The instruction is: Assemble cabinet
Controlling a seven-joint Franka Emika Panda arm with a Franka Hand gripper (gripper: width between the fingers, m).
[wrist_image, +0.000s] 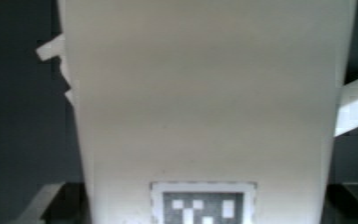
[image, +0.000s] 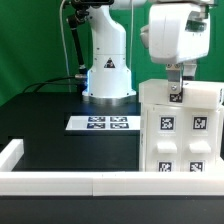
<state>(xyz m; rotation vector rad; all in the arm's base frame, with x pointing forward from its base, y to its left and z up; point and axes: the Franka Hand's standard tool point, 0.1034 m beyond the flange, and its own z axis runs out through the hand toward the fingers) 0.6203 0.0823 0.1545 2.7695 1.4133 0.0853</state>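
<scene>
1. A green wall [image: 30, 40] fills the upper left behind me.
2. A black table [image: 60, 145] spans the frame's middle.
3. A white rail [image: 60, 184] crosses the bottom.
4. The marker board [image: 101, 123] lies centre.

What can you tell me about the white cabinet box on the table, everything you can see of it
The cabinet is a white box of matte plastic, standing upright at the exterior view's right, against the low white border rail. Its front carries four square black-and-white marker tags; a fifth sits on the separate white block above it. The hand holds that block at the cabinet's top. The wrist view shows a plain white face with one tag.
</scene>
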